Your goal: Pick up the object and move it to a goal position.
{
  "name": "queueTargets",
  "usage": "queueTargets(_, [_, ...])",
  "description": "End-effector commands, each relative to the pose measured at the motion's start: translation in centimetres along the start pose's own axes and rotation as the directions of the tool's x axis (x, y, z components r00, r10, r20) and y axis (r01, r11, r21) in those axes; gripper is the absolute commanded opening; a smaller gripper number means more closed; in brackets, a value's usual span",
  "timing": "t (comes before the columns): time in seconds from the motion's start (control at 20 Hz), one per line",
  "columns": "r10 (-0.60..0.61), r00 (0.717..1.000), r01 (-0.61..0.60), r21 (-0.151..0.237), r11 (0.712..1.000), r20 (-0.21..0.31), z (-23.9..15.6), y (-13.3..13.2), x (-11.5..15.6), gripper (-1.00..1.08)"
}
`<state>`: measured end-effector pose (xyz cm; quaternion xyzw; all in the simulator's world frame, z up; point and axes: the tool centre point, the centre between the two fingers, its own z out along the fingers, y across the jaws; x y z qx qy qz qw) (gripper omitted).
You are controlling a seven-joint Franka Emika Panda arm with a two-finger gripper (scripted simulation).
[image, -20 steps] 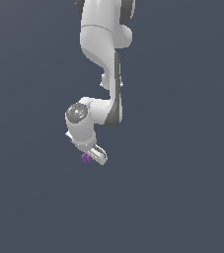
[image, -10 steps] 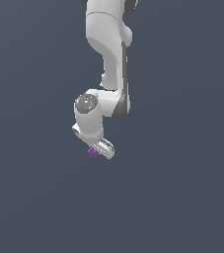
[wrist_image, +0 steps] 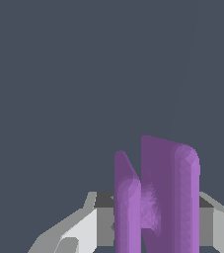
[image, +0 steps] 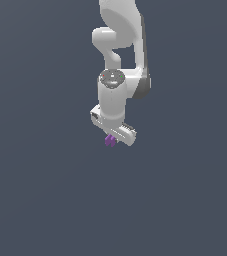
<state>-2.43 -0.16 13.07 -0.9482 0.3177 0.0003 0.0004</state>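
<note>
Arm: the white Panda arm (image: 120, 55) comes down from the top of the exterior view, bends at a grey-sided joint, and ends in a wrist that points downward.

Claw: the claw (image: 113, 135) sits at the bottom of the wrist, its white body lying slantwise, lower toward the exterior view's right. It is pinching the purple block; the block sticks out just under the claw's body in the exterior view.

Fingers: in the wrist view, pale grey-white fingers (wrist_image: 84, 230) show low in the frame on both sides of the block, with a dark strip of the claw's body behind it. Whether the pads touch the block's faces is hard to make out, since the block covers the contact.

Purple block: the purple block (image: 110, 141) is a tiny thing, far smaller than the claw. In the exterior view it looks like two short prongs side by side. In the wrist view the purple block (wrist_image: 158, 197) fills the lower middle, shown as a tall, rounded slab beside a narrower, shorter ridge, with a groove between them.

Block's place: held in the claw, in the middle of the exterior view, slightly below centre.

Surroundings: plain dark blue-grey everywhere in both views; no edge, shadow or worktop line can be told, so the height of the block over any surface cannot be judged.
</note>
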Motion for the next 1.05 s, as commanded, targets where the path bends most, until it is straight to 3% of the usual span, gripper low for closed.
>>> queueTargets(0.0, [0.000,1.000,0.000,0.000,1.000,-0.001,-1.9,-1.1,-2.1,-1.00])
queueTargets(0.55, [0.000,1.000,0.000,-0.001,1.000,-0.002,-8.1,-5.0,-8.7,-1.00])
queueTargets(1.0, [0.000,1.000,0.000,-0.001,1.000,-0.001,-9.4,-5.9,-9.9,-1.00])
